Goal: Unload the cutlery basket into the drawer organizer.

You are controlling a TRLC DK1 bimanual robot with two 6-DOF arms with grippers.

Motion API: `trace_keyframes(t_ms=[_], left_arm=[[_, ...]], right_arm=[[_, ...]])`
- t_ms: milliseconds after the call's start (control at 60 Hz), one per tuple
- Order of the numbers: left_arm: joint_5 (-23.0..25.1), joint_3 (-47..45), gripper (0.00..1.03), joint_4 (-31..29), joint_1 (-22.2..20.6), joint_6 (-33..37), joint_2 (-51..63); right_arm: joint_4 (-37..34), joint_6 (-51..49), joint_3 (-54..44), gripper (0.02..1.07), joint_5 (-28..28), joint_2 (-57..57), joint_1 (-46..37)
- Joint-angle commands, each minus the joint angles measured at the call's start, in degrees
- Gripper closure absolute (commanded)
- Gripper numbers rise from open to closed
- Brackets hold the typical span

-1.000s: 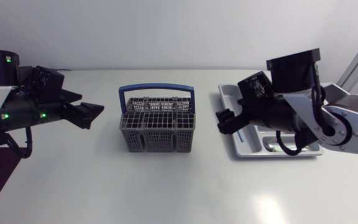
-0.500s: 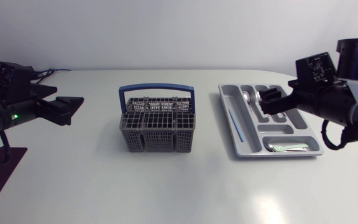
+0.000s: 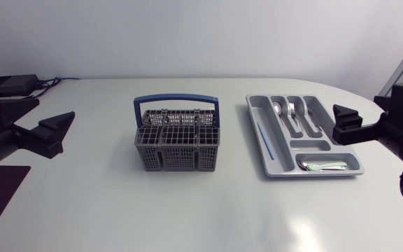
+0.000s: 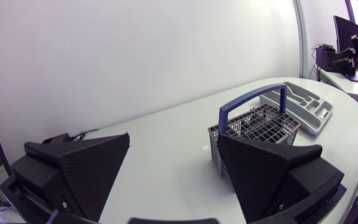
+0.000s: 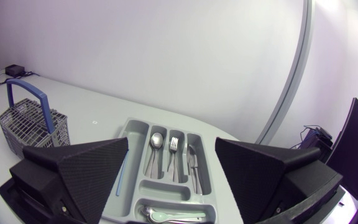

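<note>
The left arm comes in at 9 o'clock and is held high and level. Its left gripper [image 3: 56, 133] points to 3 o'clock, toward the basket and well apart from it. In the left wrist view the left gripper [image 4: 173, 140] has its fingers spread wide, with only bare table between them.

The basket [image 3: 177, 143] stands upright at mid-table, its long axis running 9 to 3 o'clock. Its blue handle [image 3: 176, 101] is raised and arches along that axis.

At 3 o'clock of the basket, near but apart, the organizer [image 3: 254, 112] lies flat. Its long slots run roughly 11 to 5 o'clock.
- A blue stick [image 3: 264, 140] lies lengthwise in the slot nearest the basket.
- A spoon [image 3: 277, 110], a fork [image 3: 292, 110] and a knife [image 5: 193, 167] lie side by side in the next slots, along the same line, the spoon's bowl and the fork's tines at the 11 o'clock end.
- A pale spoon [image 3: 322, 166] lies crosswise in the slot at the 5 o'clock end.

The right arm enters at 3 o'clock, also level. Its right gripper [image 3: 345, 123] points to 9 o'clock and hovers high over the table, well above the organizer's height. The right wrist view shows its fingers far apart, gripping nothing.
</note>
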Motion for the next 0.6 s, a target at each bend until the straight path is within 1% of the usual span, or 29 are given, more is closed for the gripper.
trace_keyframes(t_ms=[0, 67, 267, 583], left_arm=[[0.82, -2.49, 0.05, 1.10, 1.20, -1.72, -2.56], [0.90, -3.90, 0.05, 2.15, 1.20, -1.81, -4.14], [0.99, -6.62, 0.05, 2.77, 1.64, -2.69, -9.24], [-4.25, -13.99, 0.05, 2.65, -0.72, -7.55, -18.59]], right_arm=[[1.03, -1.64, -3.33, 0.06, 0.75, -3.82, -1.45], [1.03, -2.26, -4.91, 0.06, 0.75, -6.28, -2.15], [0.50, -4.19, -8.51, 0.06, 0.57, -15.07, -4.26], [0.10, 1.59, -15.31, 0.06, -1.62, -23.25, -3.80]])
